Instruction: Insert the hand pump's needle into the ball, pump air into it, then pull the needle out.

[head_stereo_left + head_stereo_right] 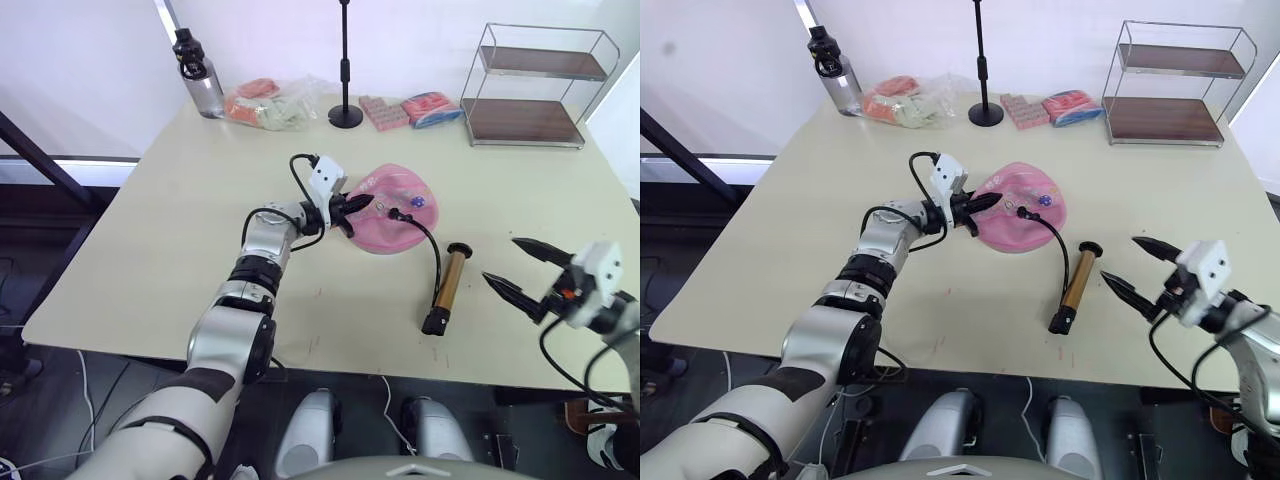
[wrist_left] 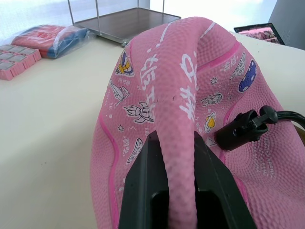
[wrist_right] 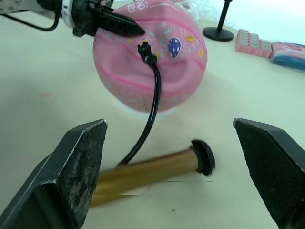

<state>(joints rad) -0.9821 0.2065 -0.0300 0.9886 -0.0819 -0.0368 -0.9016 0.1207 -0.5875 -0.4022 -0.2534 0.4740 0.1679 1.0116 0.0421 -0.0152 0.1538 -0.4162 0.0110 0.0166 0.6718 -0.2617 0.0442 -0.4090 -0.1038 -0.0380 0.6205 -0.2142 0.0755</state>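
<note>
Right gripper (image 1: 1135, 262) nearest, jaws spread wide, empty, just beside the hand pump (image 1: 1072, 288) lying on the table (image 1: 790, 250). Left gripper (image 1: 362, 205) pinches a fold of the flattened pink ball (image 1: 400, 225) mid-table. Needle (image 2: 240, 129) fitting sits in the valve. Pumping step probably next: the right gripper must take the pump.

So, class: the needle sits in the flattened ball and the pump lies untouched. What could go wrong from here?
1. The left gripper pinches only a fold of the ball; it could slip.
2. The open right gripper hangs apart from the hand pump; a clumsy grab could tug the hose and loosen the needle fitting.
</note>
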